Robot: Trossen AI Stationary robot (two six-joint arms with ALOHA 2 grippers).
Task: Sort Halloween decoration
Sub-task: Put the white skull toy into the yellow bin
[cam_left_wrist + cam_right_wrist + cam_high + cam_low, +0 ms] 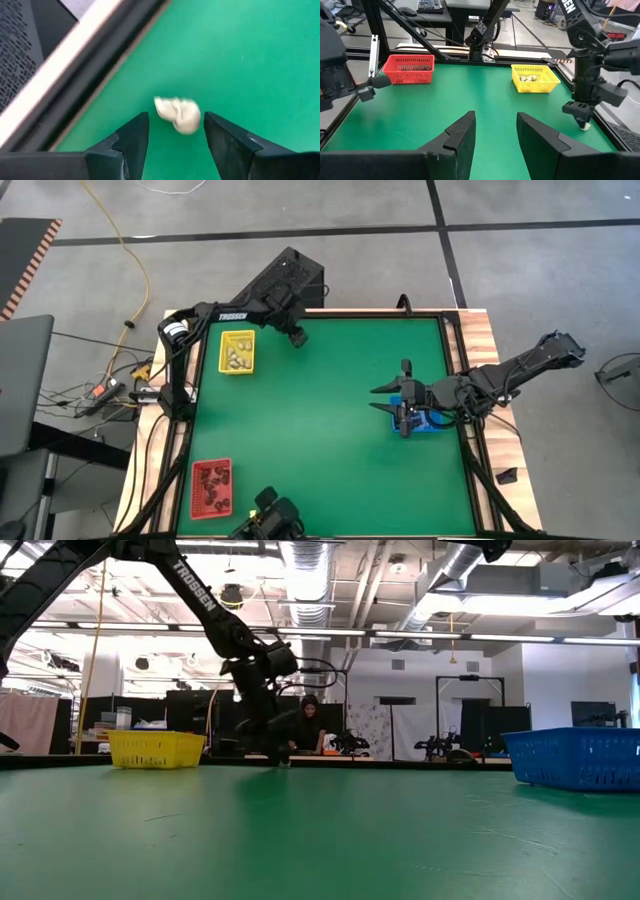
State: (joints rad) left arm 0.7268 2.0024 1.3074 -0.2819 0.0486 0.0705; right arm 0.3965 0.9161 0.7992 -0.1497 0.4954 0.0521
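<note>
A whitish-cream Halloween decoration [178, 114], skull-like, lies on the green mat close to the table's far edge. My left gripper [176, 118] stands open over it, slanting down, one fingertip on either side and just short of it; I see no touch. From the right wrist view the same trinket [585, 126] shows under the left gripper's tips. My right gripper [495, 135] is open with nothing between its fingers, held above the blue tray [425, 423] at the right. Whitish trinkets lie in the yellow tray [237, 350], dark ones in the red tray [211, 485].
The table's dark far-edge rail [95, 60] runs close beside the left gripper, with a black box [290, 280] just beyond it. A dark device [270, 515] sits at the near edge. A person [308, 725] is in the room behind. Bare green mat [320, 420] lies mid-table.
</note>
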